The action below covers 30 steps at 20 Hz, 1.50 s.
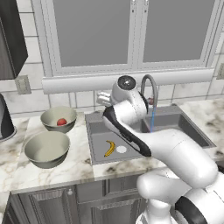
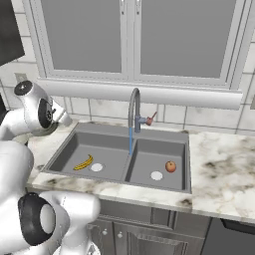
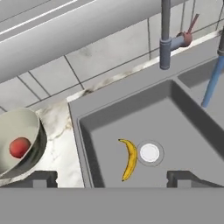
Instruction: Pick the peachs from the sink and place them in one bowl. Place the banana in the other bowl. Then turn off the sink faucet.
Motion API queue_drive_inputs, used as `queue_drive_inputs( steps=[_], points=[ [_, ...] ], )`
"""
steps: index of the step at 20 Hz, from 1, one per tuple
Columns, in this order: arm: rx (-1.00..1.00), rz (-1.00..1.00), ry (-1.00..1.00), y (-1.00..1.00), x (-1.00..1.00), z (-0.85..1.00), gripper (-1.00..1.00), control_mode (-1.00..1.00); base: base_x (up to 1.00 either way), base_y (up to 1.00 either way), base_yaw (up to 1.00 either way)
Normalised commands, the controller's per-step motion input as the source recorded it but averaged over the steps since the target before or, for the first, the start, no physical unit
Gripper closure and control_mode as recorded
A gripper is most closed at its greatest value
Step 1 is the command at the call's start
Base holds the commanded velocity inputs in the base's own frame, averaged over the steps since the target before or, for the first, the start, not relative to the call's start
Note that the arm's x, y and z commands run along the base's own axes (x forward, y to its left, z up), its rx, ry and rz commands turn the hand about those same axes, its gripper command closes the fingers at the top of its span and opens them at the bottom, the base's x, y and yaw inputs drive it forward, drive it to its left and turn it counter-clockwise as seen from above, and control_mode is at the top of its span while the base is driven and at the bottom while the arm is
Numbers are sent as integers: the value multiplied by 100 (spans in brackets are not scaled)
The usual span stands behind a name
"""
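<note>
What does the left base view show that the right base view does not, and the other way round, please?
Left base view: two bowls on the counter left of the sink, the farther bowl holding a peach, the nearer bowl with nothing in it. Right base view: a second peach in the right basin. Both: the sink, the banana beside the left basin's drain, the faucet and its blue stream of water.
</note>
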Motion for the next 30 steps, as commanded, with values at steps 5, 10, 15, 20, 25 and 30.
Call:
queue_drive_inputs(
  steps=[5,10,15,20,25,30],
  points=[
    [3,-11,2,-100,-57,0,-100,-100,0,0,0],
    [2,-11,5,-100,-52,1,-100,-100,0,0,0],
    [0,-10,5,-99,-37,1,-100,-100,0,0,0],
    [0,-7,2,-100,-19,0,-100,-100,0,0,0],
    [0,-7,0,-98,-5,0,-100,-100,0,0,0],
    [1,-6,2,-67,0,0,-100,-100,0,0,0]
  ],
)
